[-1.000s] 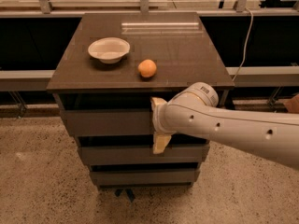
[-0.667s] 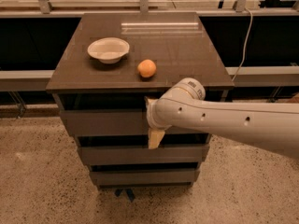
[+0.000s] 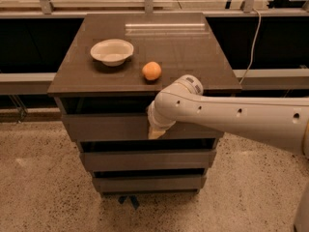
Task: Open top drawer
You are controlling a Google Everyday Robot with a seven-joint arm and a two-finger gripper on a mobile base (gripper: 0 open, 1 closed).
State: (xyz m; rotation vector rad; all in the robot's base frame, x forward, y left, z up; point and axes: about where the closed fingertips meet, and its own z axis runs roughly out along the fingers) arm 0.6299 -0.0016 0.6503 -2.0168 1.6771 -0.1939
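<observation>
Gripper (image 3: 156, 131) sits against the top drawer (image 3: 104, 128) front, a bit right of its middle, tan tip down at the panel's lower edge; can't tell if it is apart or closed, since the wrist hides it. Arm (image 3: 236, 117) reaches in from the right. Top drawer is just under the tabletop (image 3: 193, 57) and looks roughly flush, maybe barely out. Mid drawer (image 3: 145, 159) and bottom drawer (image 3: 145, 182) are below it. Bowl (image 3: 112, 51) and orange (image 3: 151, 71) sit on top, near each other, not touching
</observation>
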